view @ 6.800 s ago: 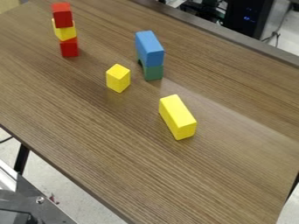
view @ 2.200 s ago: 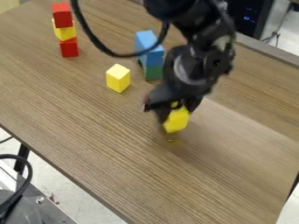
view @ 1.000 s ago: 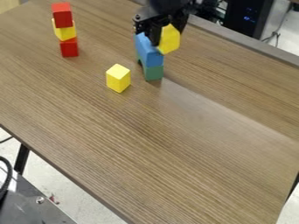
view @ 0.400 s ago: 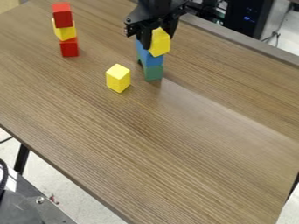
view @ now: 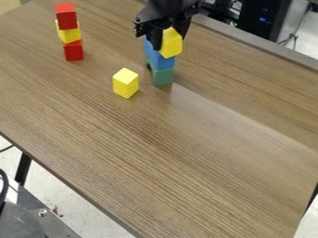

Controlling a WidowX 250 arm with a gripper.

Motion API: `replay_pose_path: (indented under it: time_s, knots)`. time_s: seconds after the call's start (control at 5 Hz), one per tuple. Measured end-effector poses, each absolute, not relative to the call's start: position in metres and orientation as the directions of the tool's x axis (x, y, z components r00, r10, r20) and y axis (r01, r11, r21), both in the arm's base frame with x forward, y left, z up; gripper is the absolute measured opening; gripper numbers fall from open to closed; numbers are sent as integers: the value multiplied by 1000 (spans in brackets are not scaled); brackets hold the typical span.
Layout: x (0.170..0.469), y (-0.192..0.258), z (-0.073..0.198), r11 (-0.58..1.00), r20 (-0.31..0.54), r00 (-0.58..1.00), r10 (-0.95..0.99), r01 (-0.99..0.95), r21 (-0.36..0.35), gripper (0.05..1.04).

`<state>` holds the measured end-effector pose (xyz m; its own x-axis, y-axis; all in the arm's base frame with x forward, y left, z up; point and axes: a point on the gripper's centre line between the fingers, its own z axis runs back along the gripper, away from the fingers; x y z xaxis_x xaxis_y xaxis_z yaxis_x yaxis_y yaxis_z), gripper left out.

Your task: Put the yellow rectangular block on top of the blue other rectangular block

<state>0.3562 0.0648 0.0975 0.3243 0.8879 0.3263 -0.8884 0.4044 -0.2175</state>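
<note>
Above the blue block (view: 162, 62), the gripper (view: 169, 40) is pinching the long yellow block (view: 173, 44), whose length is running (I'm guessing) roughly along the blue one's.

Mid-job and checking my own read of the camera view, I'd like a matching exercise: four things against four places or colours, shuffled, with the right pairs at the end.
Things
1. Pincer
2. Green block
3. Top block of the three-block stack
4. Small yellow block outside the stacks

Places or colours
A. Red
B. On the table, by itself
C. Over the blue block, closed on the rectangular yellow block
D. Directly beneath the blue block

Right pairs: 1-C, 2-D, 3-A, 4-B
</note>
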Motion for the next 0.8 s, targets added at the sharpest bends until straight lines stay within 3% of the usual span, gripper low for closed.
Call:
replay_pose_path:
  time_s: [0.4, 0.6, 0.8]
  knots:
    - [364, 71, 98, 388, 322, 306, 896, -891, -236, 568]
    - [363, 74, 98, 381, 322, 299, 898, -895, -231, 625]
    - [357, 78, 88, 366, 302, 301, 904, -912, -186, 922]
